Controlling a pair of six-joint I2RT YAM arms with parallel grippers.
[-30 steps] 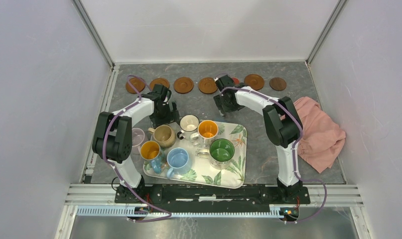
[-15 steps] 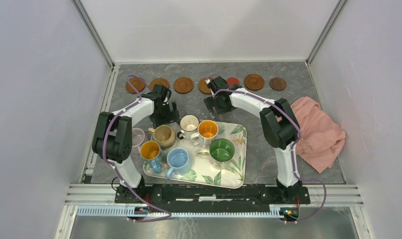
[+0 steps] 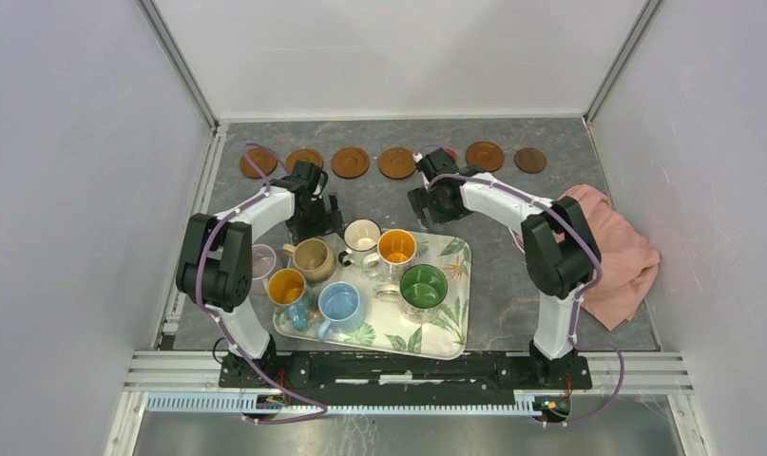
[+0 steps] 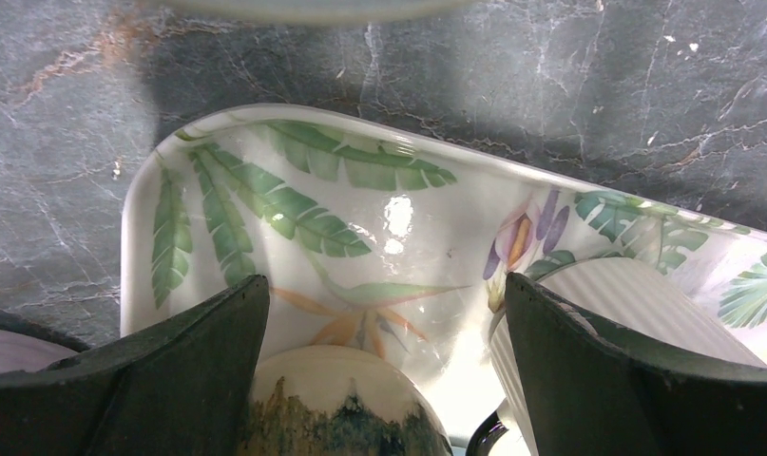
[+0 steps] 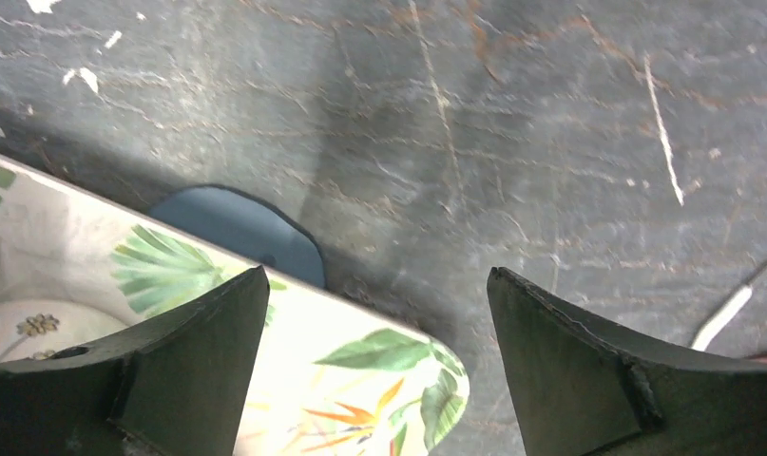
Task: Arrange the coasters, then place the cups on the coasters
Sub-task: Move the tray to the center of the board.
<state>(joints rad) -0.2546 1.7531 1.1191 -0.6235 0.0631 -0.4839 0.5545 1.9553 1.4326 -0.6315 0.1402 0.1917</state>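
Note:
Brown coasters line the back of the table: and more. A red one peeks from behind the right arm. A grey-blue coaster lies partly under the leaf-print tray's corner. Several cups stand on the tray: cream, orange-inside, green-inside, light blue, tan. A pale pink cup stands just off its left edge. My left gripper is open above the tan cup. My right gripper is open over the tray's far corner, holding nothing.
A pink cloth lies crumpled at the right beside the right arm. White walls close the table on three sides. The cream ribbed cup stands close to my left gripper's right finger.
The right gripper opened wider, swung left along the coaster row, then came back right toward the tray's far corner. The red coaster is again mostly covered. The left arm stayed still.

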